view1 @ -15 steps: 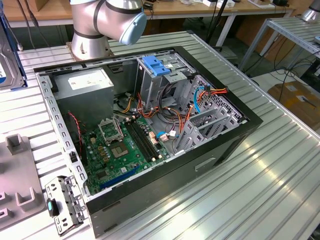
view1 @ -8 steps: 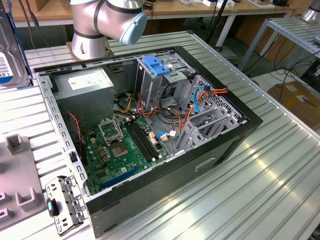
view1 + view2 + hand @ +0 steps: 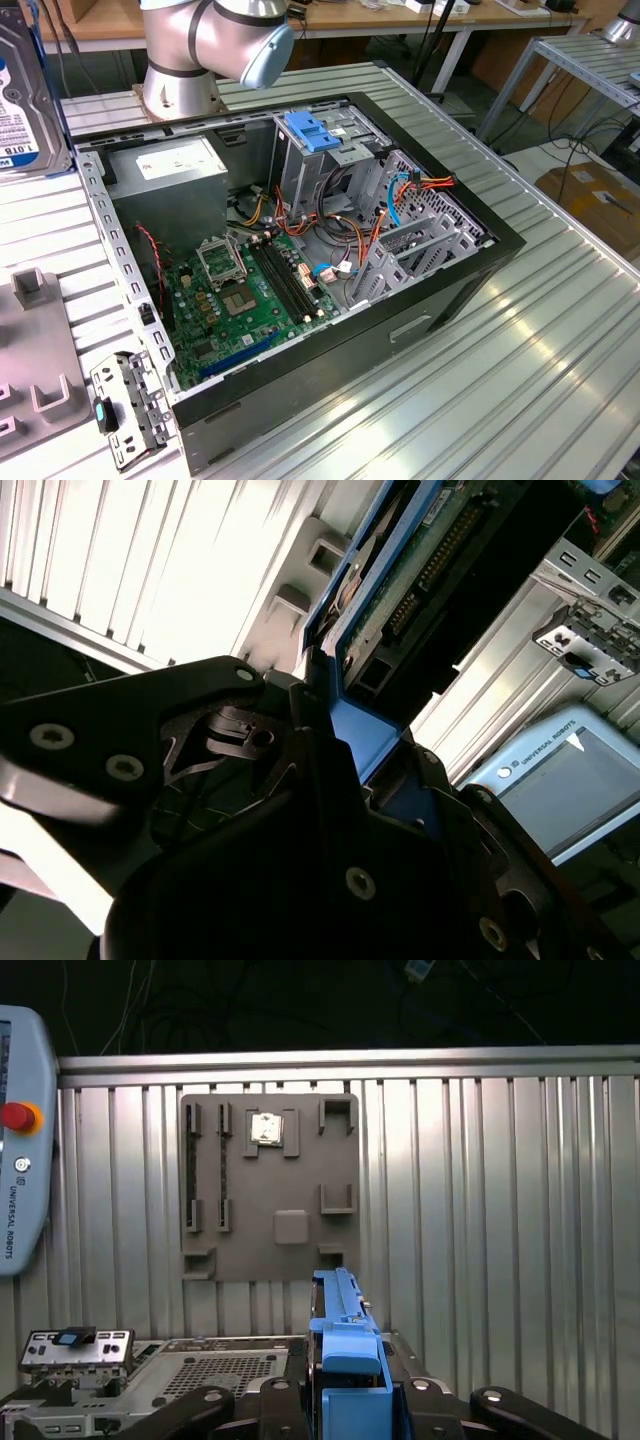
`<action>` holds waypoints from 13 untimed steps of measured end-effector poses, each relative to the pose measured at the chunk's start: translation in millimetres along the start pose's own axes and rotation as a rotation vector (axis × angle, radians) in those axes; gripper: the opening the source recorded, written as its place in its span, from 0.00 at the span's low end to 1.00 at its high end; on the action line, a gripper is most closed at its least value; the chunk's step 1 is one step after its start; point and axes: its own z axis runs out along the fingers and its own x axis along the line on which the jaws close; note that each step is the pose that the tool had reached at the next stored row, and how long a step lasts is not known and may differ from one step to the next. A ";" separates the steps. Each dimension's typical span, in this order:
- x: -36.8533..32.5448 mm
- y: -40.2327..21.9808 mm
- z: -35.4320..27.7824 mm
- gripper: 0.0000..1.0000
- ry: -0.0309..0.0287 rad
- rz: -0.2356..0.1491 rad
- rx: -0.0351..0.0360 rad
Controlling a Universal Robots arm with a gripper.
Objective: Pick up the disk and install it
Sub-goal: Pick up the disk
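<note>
Open room is left above the motherboard [image 3: 250,290], while the rest of the case [image 3: 440,290] is crowded by the tall drive cage [image 3: 320,170], loose cables [image 3: 345,235] and the power-supply box [image 3: 165,165].

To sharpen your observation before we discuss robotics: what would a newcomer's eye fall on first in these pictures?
First, the open computer case in the middle of the exterior view, with its green motherboard laid bare. Next, the blue-framed disk, clamped in the end effector in the first wrist view.
</note>
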 end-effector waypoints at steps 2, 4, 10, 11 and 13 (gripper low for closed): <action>4.4 -0.8 0.0 0.37 -0.0001 0.000 0.0001; 8.3 -1.6 -0.1 0.37 0.0001 0.000 -0.0001; 12.9 -13.2 -0.3 0.37 0.0000 0.000 -0.0003; 12.9 -16.3 -0.3 0.37 0.0000 0.000 -0.0003; 13.0 -23.3 -0.4 0.37 0.0000 0.000 -0.0005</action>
